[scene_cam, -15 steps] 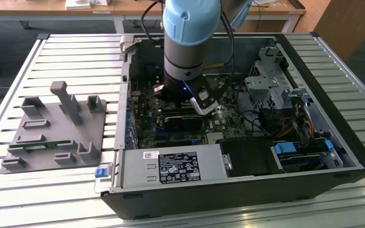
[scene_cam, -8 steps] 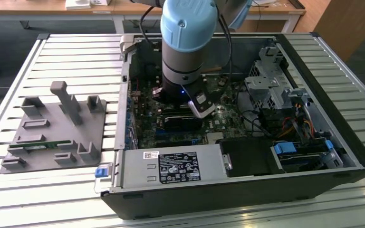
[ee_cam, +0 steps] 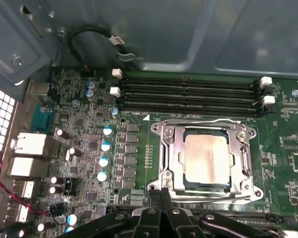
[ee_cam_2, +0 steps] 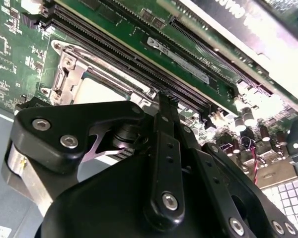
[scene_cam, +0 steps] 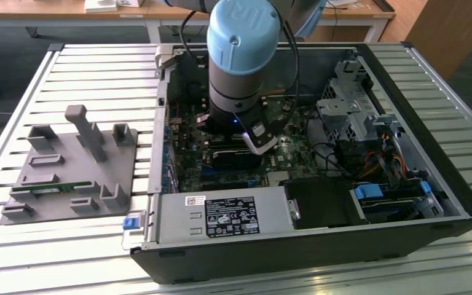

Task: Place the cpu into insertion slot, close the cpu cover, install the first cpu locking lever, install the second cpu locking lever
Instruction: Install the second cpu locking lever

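The cpu [ee_cam: 205,157] lies with its silver-grey top up in the insertion slot [ee_cam: 206,185], whose black frame shows around the chip. The silvery cpu cover [ee_cam: 170,153] is folded flat over it, and the chip shows through its window. A thin metal lever rod [ee_cam: 203,121] runs along one edge of the cover. My gripper [ee_cam: 161,194] hangs just off the socket's corner with its black fingers [ee_cam: 165,198] pressed together and nothing seen between them. In the second wrist view the gripper [ee_cam_2: 165,99] ends at the cover's edge [ee_cam_2: 69,64], beside the cpu [ee_cam_2: 97,91]. In the exterior view the gripper [scene_cam: 257,144] is down inside the open computer case.
Long black memory slots [ee_cam: 188,91] run beside the socket, and capacitors [ee_cam: 105,148] stand on the board. The case holds a power supply [scene_cam: 219,216] and drive cages [scene_cam: 355,110]. A grey fixture [scene_cam: 72,166] with a green module sits on the slatted table at the exterior view's left.
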Controlling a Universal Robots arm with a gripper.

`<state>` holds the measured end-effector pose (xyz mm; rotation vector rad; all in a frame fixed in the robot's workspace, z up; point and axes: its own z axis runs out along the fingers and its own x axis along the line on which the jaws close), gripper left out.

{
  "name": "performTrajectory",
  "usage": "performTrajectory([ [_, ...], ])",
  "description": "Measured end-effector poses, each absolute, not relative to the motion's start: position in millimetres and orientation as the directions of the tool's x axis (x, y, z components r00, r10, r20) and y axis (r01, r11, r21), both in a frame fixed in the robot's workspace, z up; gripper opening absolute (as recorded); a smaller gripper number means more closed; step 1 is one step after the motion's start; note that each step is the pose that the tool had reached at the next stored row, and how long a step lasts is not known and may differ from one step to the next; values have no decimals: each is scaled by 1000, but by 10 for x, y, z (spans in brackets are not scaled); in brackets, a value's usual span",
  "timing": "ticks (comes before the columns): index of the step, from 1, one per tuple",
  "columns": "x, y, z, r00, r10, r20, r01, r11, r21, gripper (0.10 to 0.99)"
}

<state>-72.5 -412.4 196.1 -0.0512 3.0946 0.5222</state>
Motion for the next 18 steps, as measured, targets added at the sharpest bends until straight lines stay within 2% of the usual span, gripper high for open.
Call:
performTrajectory([
  [18,-782,-4116,1868,-999,-31,-9,-33,932,362,106],
])
